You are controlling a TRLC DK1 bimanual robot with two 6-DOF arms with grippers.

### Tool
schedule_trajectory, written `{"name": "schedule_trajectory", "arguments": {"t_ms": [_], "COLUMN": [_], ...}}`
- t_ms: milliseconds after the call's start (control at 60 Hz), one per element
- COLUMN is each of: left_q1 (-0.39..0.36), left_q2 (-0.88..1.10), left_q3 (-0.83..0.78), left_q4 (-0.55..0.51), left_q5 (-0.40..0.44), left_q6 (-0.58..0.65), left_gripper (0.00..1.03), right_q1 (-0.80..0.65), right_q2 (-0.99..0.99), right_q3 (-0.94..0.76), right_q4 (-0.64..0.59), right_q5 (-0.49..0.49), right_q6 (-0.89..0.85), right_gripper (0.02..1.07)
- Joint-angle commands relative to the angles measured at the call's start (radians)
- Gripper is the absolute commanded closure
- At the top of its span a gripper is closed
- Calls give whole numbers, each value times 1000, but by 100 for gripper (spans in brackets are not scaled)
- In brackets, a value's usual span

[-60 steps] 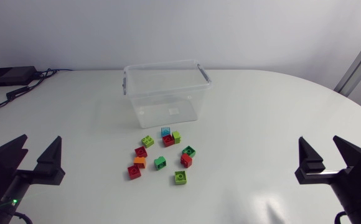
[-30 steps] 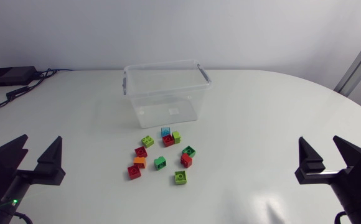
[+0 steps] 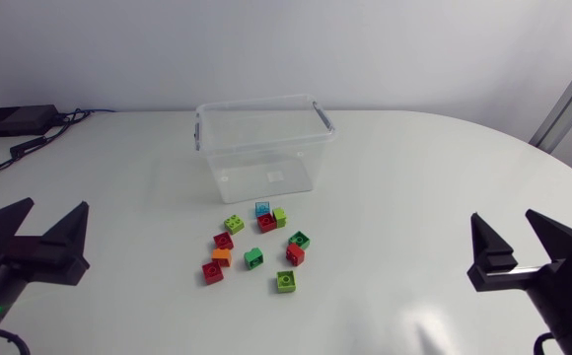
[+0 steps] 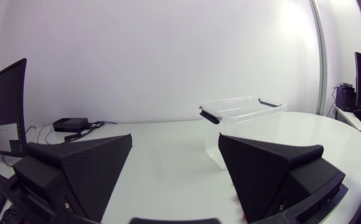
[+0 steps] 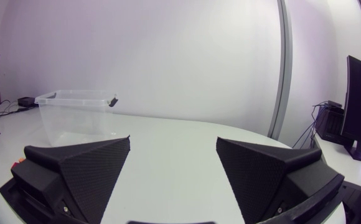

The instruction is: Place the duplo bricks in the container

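Container sits mid-desk toward the far side, with the duplo bricks in a loose cluster on the desk just in front of it. Left gripper is at the near-left and right gripper at the near-right, both well apart from the bricks. Small box with cables lies at the far-left corner.

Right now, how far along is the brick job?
Nothing done: the clear container is empty. Nothing in hand: left tool and right tool are open and empty. Left: all the duplo bricks, clustered on the table in front of the container.
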Motion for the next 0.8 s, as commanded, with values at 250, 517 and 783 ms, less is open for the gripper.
{"name": "schedule_trajectory", "arguments": {"t_ms": [250,517,783], "left_q1": [-144,-246,-292], "left_q2": [568,945,1198], "left_q3": [280,452,481], "left_q4": [-126,-298,-295], "left_q5": [-7,-3,198], "left_q6": [-34,162,336], "left_gripper": [8,7,8], "right_q1": [69,110,119], "right_q2": [245,428,609], "right_q3": [197,294,418], "right_q4": [-43,-118,-280], "right_q5": [3,11,-49], "right_q6": [15,15,13], "right_gripper": [7,7,7]}}
